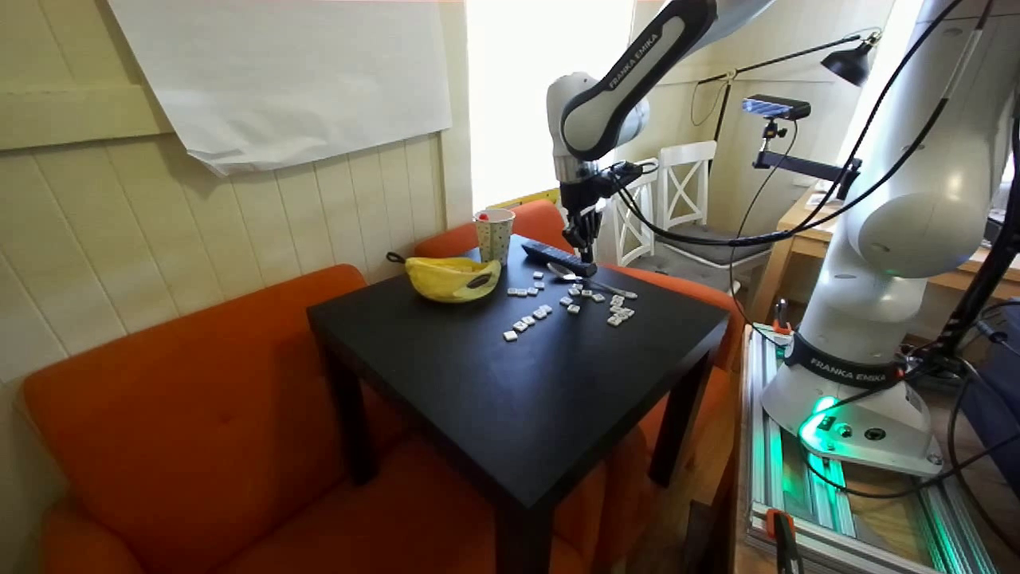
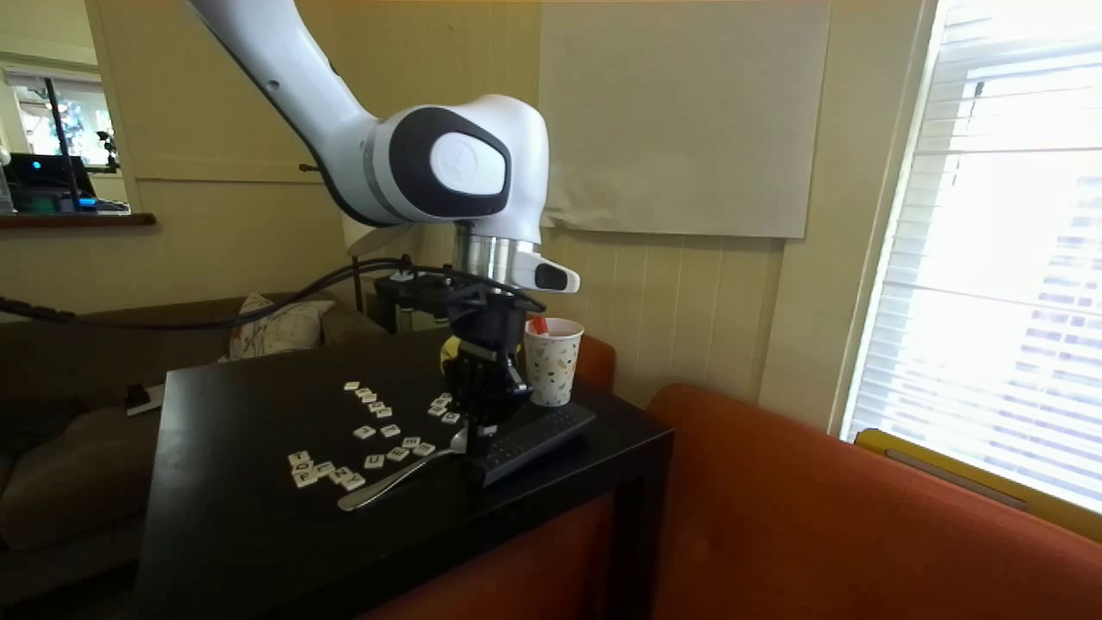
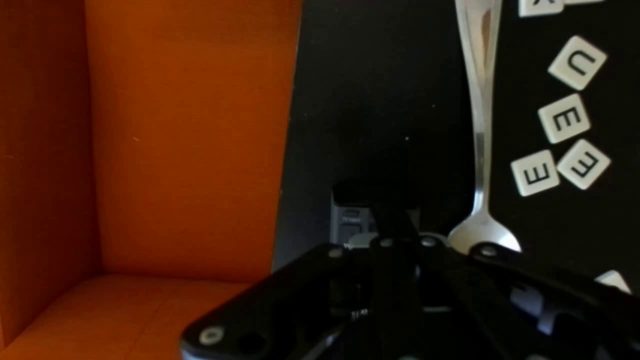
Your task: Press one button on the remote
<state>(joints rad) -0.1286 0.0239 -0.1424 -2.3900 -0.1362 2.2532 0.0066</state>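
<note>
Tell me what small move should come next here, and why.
Probably a slight push straight down with the black jointed claw. It looks shut, with its tip over one end of the slim black oblong remote, where small dark rectangular buttons show in the wrist view. Contact is hard to judge, so a light press seems wisest.

Hand (image 3: 394, 224) over remote (image 3: 349, 227), spoon (image 3: 481, 145) just beside.
</note>
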